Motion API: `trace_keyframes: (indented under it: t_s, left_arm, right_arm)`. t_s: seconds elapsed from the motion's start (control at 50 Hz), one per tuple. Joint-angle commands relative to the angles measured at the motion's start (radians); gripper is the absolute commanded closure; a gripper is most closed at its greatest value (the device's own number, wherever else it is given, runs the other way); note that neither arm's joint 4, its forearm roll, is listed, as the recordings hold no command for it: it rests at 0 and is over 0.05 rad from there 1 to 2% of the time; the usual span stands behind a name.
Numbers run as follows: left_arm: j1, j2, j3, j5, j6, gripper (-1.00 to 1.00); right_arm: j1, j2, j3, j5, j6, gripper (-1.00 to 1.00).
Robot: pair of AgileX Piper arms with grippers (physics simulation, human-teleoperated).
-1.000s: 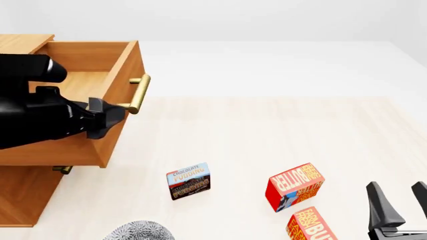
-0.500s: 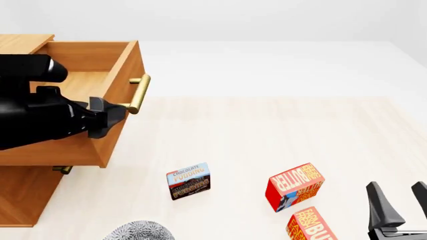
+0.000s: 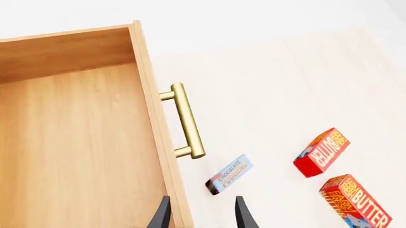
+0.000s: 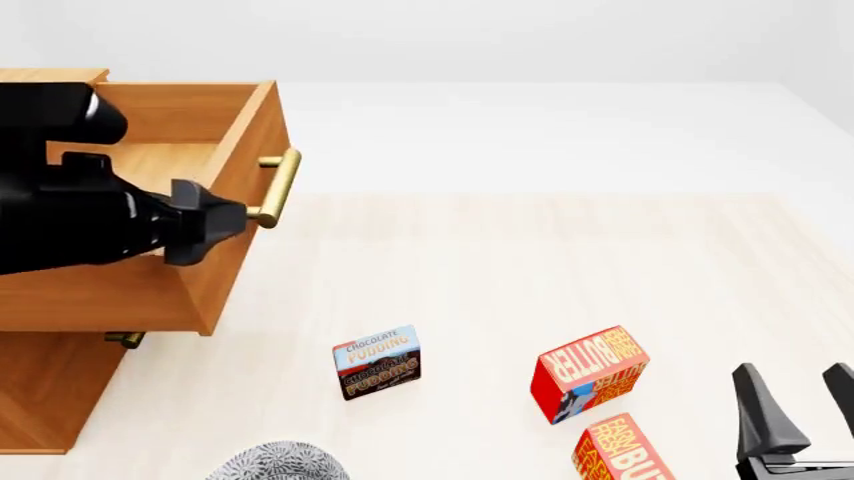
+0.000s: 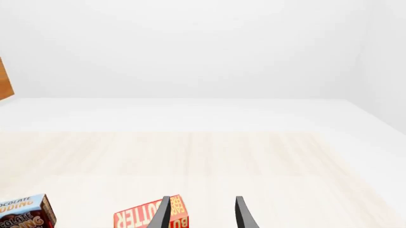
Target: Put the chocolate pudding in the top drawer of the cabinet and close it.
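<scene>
Both sets of fingers spread empty; only the left wrist view shows the top drawer's [image 3: 76, 156] bare floor.

The chocolate pudding [image 4: 376, 362] was a little box, light blue on top and dark brown below, standing upright on the table at lower center-left. The top drawer [image 4: 242, 180] of the wooden cabinet [image 4: 47, 390] sat pulled wide open at upper left, brass handle [image 4: 278, 188] facing right.

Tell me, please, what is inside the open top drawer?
The top drawer shows only its bare wooden floor in the left wrist view. In the front view the left arm covers part of it. The chocolate pudding stands outside, on the table.
</scene>
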Motion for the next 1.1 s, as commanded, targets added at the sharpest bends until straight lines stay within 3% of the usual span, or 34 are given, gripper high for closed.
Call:
trace_keyframes:
  t_s: [0.02, 0.4, 0.66, 0.94, 1.1]
  left_arm:
    - [-0.010, -0.001, -0.114, 0.073, 0.069, -1.00]
    - [-0.061, 0.017, -0.270, 0.146, 0.124, -1.00]
    - [-0.144, 0.057, -0.370, 0.132, 0.239, -1.00]
    - [-0.260, 0.108, -0.308, 0.045, 0.333, -1.00]
    - [-0.253, 0.110, -0.248, -0.009, 0.349, -1.00]
  right_arm:
    - [0.000, 0.000, -0.001, 0.000, 0.000, -1.00]
    - [0.000, -0.004, -0.006, 0.010, 0.000, -1.00]
    - [0.000, -0.005, -0.008, 0.013, 0.000, -1.00]
    - [0.001, -0.003, -0.005, 0.008, 0.000, -1.00]
    - [0.001, -0.001, -0.005, 0.006, 0.000, -1.00]
